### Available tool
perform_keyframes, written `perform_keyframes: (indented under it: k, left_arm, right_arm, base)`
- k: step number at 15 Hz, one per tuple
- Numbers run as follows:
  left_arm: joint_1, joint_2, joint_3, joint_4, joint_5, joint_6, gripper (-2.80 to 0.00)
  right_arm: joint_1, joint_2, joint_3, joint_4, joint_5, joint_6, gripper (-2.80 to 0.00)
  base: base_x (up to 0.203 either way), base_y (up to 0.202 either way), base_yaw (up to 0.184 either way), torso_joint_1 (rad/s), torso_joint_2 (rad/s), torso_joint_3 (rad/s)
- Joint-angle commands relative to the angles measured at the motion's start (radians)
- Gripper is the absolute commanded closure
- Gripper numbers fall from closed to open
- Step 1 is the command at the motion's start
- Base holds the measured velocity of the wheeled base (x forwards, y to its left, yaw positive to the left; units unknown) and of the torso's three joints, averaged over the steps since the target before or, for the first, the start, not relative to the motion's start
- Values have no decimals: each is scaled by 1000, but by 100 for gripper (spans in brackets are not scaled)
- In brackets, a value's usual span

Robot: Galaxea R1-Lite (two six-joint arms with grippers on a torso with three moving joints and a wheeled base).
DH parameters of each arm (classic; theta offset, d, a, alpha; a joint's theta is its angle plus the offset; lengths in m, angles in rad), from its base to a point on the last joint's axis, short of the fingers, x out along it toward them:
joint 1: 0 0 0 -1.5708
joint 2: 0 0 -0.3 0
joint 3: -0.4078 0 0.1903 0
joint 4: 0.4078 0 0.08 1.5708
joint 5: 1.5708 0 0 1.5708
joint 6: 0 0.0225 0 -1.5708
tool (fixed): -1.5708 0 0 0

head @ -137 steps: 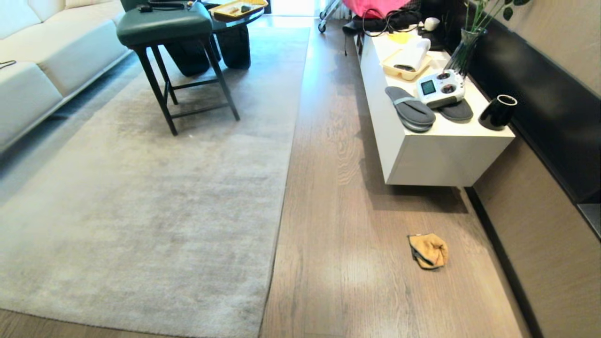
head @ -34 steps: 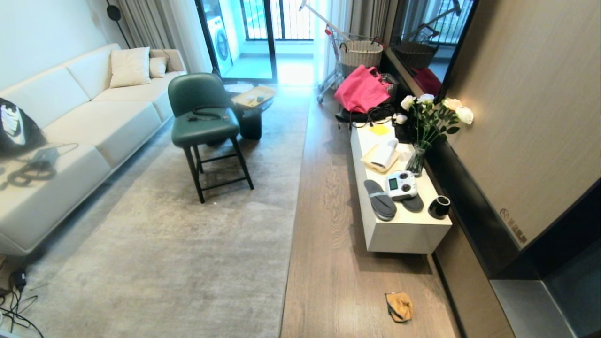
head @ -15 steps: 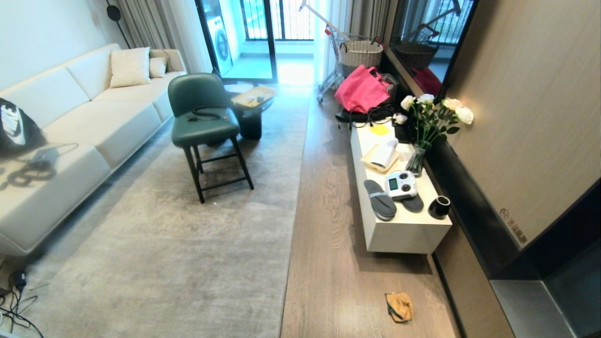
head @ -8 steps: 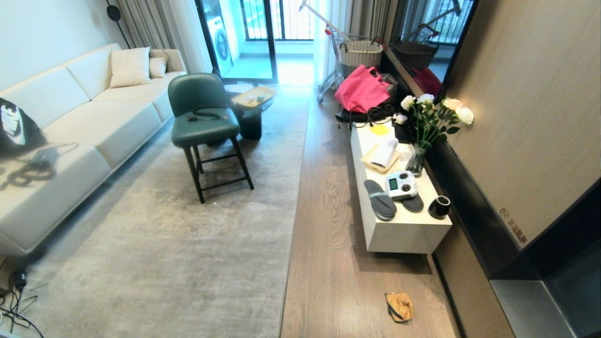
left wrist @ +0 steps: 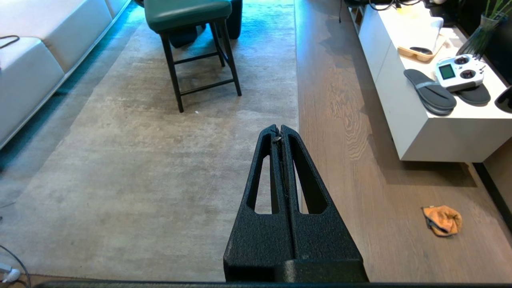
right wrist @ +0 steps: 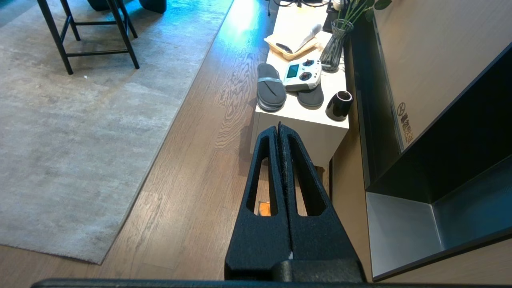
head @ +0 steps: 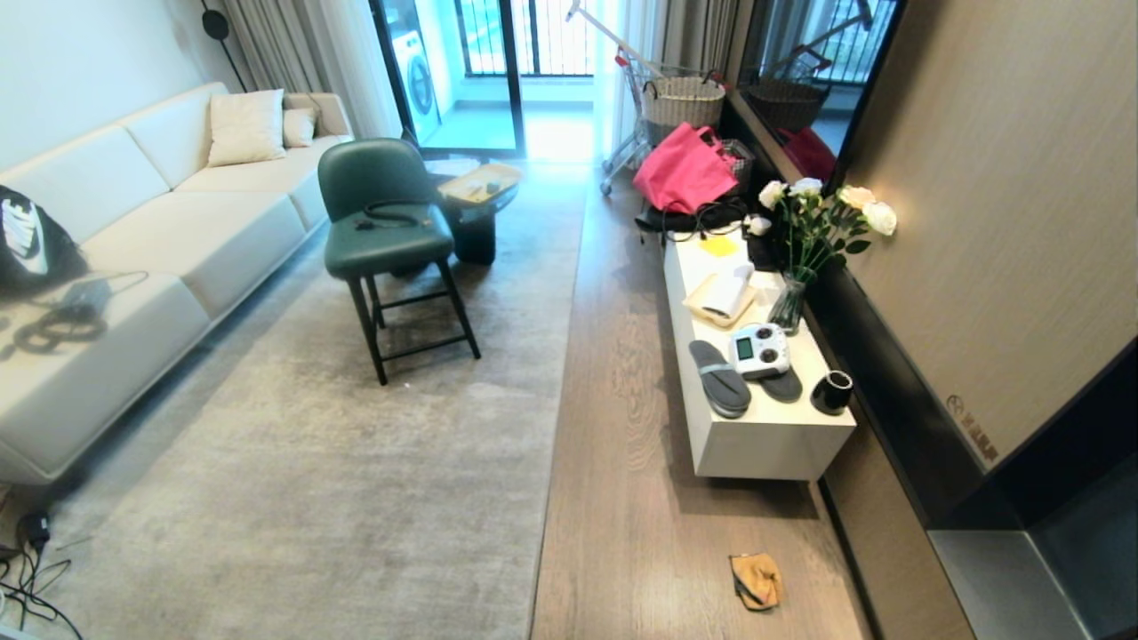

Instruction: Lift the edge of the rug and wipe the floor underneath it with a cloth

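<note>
The pale grey rug (head: 338,480) lies flat, and its straight rug edge (head: 549,462) runs along the wood floor (head: 622,498). The orange-yellow cloth (head: 756,581) sits crumpled on the floor to the right of the rug, near the wall. Neither gripper shows in the head view. In the left wrist view my left gripper (left wrist: 280,130) is shut and empty, held high above the rug edge (left wrist: 298,100), with the cloth (left wrist: 442,220) off to one side. My right gripper (right wrist: 279,130) is shut and empty too. A bit of the cloth (right wrist: 264,208) shows through its finger slot, far below.
A low white cabinet (head: 765,444) hangs over the floor strip beyond the cloth, bearing slippers, a controller, a black cup and a vase. A green chair (head: 382,231) stands on the rug, with a sofa (head: 133,267) on the left. Cables (head: 27,569) lie at the rug's near left.
Since the oldest frame the head camera has risen and now takes in the whole room. Over the last two seconds nothing has moved.
</note>
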Motion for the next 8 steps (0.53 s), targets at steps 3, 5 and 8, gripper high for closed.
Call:
perform_keyframes:
  k: [3,5,8]
  left_arm:
    - [0,0,0,2,0,-1,0]
    - [0,0,0,0,0,1,0]
    - [0,0,0,0,0,-1,0]
  right_arm:
    - [0,1,0,0,1,0,0]
    - [0,1,0,0,3,-2,0]
    - [0,1,0,0,3,-2,0]
  base:
    - [0,0,0,0,0,0]
    - [0,0,0,0,0,0]
    - [0,0,0,0,0,0]
